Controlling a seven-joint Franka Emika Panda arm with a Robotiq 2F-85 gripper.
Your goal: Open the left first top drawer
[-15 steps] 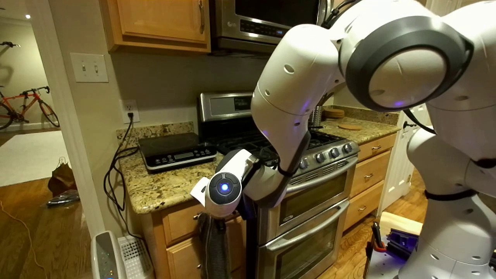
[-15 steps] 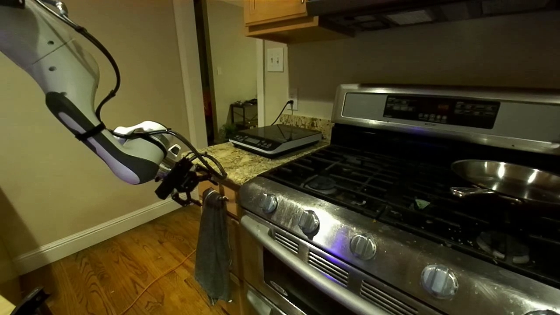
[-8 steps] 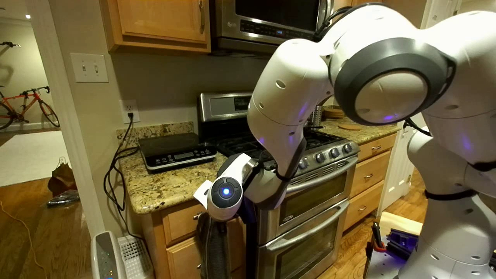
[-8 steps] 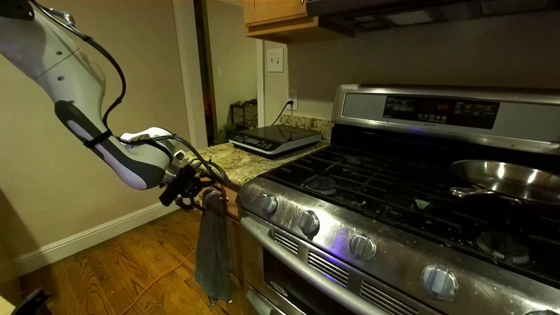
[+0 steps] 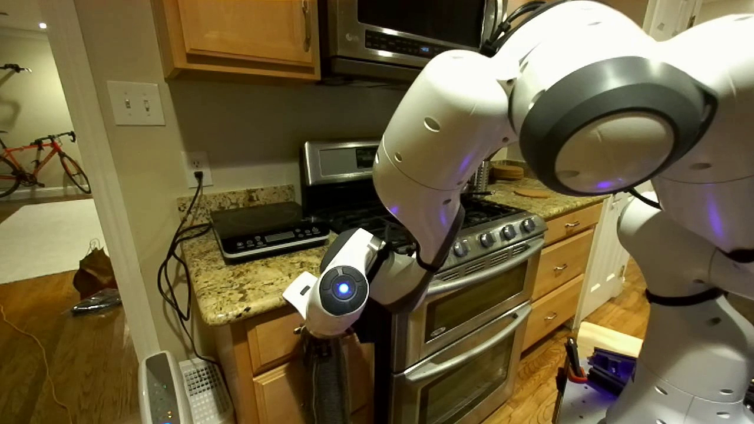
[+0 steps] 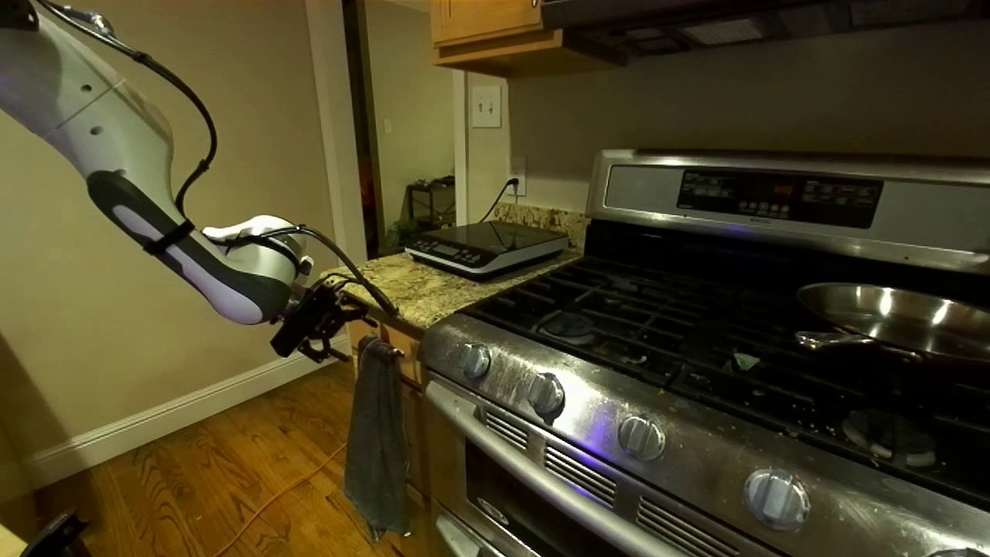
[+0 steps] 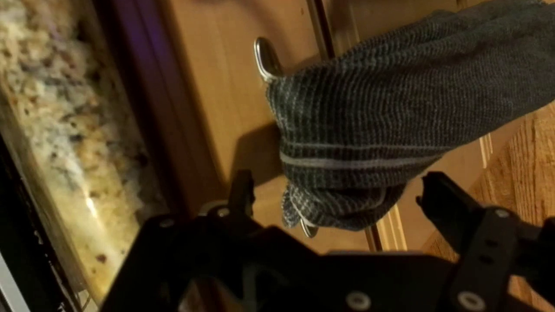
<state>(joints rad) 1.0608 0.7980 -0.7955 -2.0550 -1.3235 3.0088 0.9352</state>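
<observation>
The left first top drawer (image 7: 225,86), one oak front, was seen closed directly beneath the granite countertop (image 5: 259,285), left of the range (image 6: 595,406) in both exterior views. A single metal handle (image 7: 265,60) was fixed to it, and one dark grey towel (image 7: 360,125) was draped over that handle, both metal ends being left uncovered in the wrist view. One gripper (image 7: 339,186) was held near the towel, its two fingers (image 7: 448,208) spread wide apart, with the towel framed in the gap between them in the wrist view; whether the towel was touched could not be told. On the countertop one portable cooktop (image 5: 259,219) was set. In the range two oven doors (image 5: 465,365) were seen, and four knobs (image 6: 642,437) were shown whole in an exterior view, with one more cut off at the edge.

Pale stripes on the towel were brought out by the wrist view alone. The gripper was mostly hidden behind the arm (image 5: 436,153) in an exterior view, while its black body (image 6: 309,317) was left in sight in an exterior view. One frying pan (image 6: 920,317) on the burner grates (image 6: 657,340) was shown only in an exterior view; three further drawers (image 5: 545,277) past the range and a red bicycle (image 5: 50,165) were likewise shown only in an exterior view.
</observation>
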